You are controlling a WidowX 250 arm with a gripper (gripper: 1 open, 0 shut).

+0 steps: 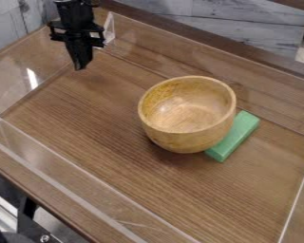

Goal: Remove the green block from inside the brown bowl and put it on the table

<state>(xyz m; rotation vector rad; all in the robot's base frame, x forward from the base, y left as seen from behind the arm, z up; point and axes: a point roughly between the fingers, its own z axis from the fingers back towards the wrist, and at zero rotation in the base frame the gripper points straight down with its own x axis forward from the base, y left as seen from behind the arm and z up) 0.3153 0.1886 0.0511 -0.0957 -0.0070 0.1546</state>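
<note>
The end effector (80,63) hangs closed and empty above the far left corner of the bench (79,142), pointing straight down, well apart from the brown bowl (188,114). The green block (236,139) lies flat on the bench, touching the bowl's right side.

no readable txt anywhere, no labels, brands, nos. or signs on brown bowl (188,114), green block (236,139), desk (91,123) w/ its clear plastic walls, or black arm at 11 o'clock
</note>
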